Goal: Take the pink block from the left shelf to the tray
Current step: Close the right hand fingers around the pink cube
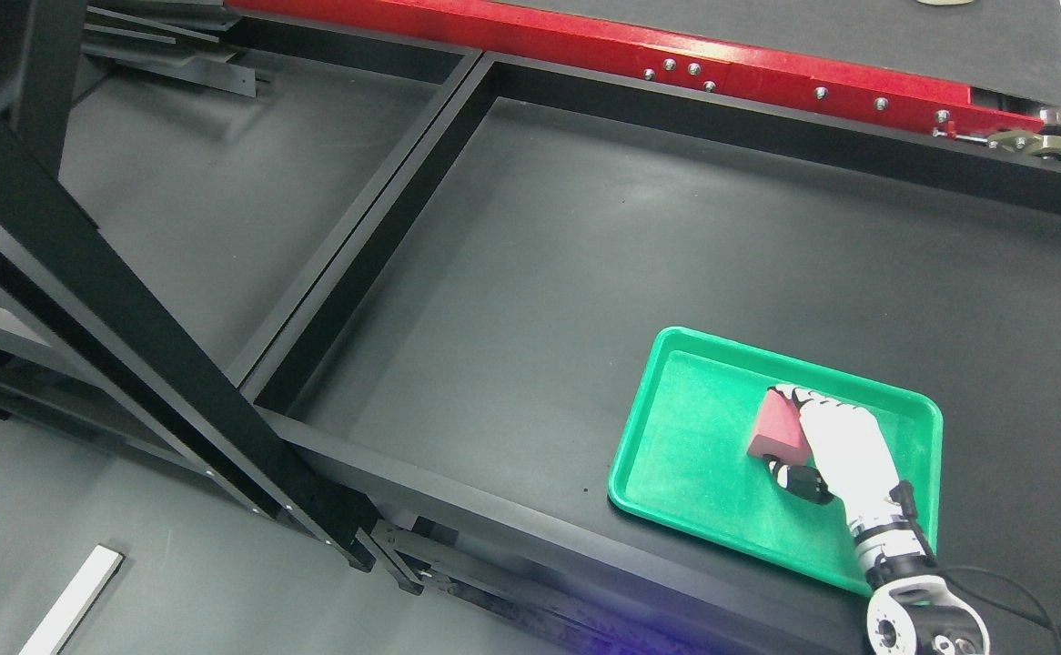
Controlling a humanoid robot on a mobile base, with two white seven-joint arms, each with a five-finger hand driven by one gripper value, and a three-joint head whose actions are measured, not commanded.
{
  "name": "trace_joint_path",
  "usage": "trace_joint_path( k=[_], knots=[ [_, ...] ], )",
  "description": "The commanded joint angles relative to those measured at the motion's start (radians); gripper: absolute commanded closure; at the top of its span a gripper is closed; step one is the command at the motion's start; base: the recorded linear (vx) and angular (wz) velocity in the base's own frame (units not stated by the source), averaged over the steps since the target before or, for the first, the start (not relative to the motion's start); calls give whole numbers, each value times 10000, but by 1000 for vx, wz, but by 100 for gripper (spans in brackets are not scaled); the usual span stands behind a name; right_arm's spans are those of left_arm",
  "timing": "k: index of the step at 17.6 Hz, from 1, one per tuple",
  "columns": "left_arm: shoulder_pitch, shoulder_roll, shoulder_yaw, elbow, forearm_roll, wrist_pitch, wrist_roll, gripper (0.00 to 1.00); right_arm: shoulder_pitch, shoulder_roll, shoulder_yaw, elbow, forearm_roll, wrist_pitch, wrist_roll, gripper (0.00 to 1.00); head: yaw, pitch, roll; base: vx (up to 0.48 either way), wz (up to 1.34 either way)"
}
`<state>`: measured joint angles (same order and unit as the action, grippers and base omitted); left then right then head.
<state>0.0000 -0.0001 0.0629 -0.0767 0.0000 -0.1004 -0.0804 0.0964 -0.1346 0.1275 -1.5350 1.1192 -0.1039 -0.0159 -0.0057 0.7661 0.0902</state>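
Observation:
A green tray (676, 455) lies on the dark table at the lower right. Inside it sits the pink block (776, 426), a small wedge-like piece. My right hand (790, 437), white with black fingertips, comes in from the lower right edge and is wrapped around the block, fingers above it and thumb below it. The block rests low in the tray; whether it touches the tray floor I cannot tell. The left arm does not show.
A black frame beam (130, 327) runs diagonally across the left. A red conveyor rail (676, 55) crosses the top. Black table dividers (376, 218) separate sections. A white strip (75, 600) lies on the floor at the lower left.

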Motion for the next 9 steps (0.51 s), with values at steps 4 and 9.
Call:
trace_joint_path(
  k=[4,9],
  knots=[
    [92,175,0,0,-15,-8,6,0,17,88,-799,-448,-438,-1230,-2825,99,0,0,0,0,0],
    [92,175,0,0,-15,-8,6,0,232,88,-998,-971,-499,-1247,-4089,99,0,0,0,0,0]
  ],
)
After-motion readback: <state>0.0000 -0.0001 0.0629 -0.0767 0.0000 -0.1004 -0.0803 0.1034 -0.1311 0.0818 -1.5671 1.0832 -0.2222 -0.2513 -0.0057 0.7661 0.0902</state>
